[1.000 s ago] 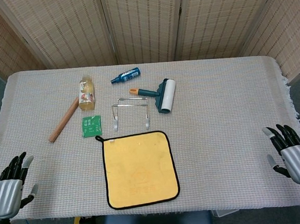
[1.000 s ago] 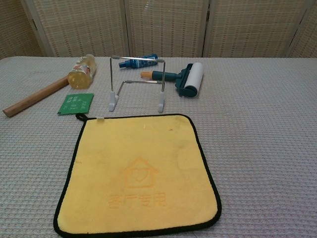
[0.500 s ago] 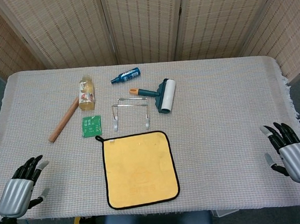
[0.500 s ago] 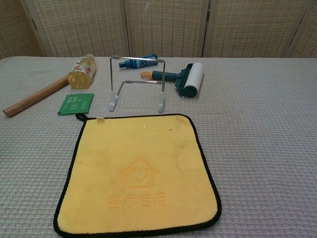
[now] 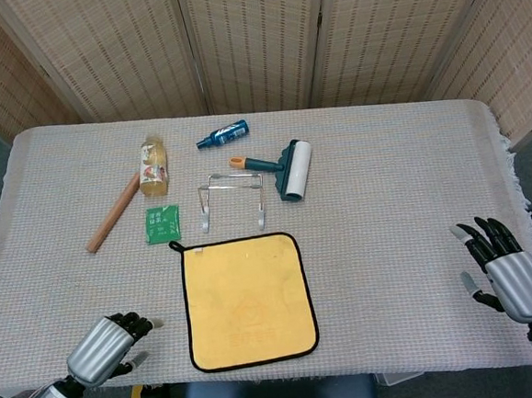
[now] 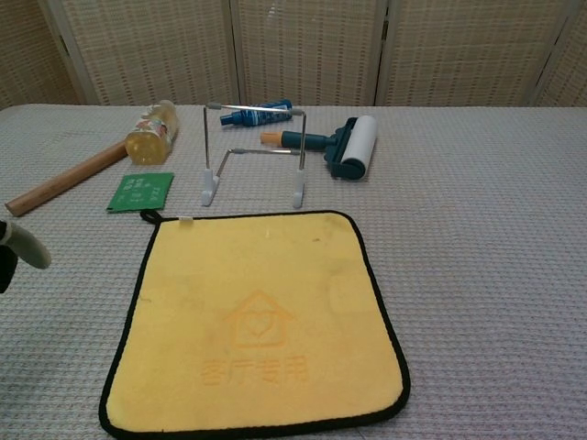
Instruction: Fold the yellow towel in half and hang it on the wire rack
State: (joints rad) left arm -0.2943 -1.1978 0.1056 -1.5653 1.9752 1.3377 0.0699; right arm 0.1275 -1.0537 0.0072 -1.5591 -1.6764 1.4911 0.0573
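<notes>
- The yellow towel (image 6: pixel 257 321) lies flat and unfolded on the grey table cloth (image 6: pixel 486 238), black-edged, with a small loop at its far left corner.
- Just behind it stands the wire rack (image 6: pixel 252 151), upright and bare.
- A lint roller (image 6: pixel 344 145) and a blue spray bottle (image 6: pixel 257 114) lie behind the rack.
- Off to the left: a green packet (image 6: pixel 139 192), a wooden stick (image 6: pixel 64 179), and a bottle of amber liquid (image 6: pixel 152 132) on its side.
- Fingertips (image 6: pixel 20 246) of the left hand poke in at the left edge, touching nothing.
</notes>
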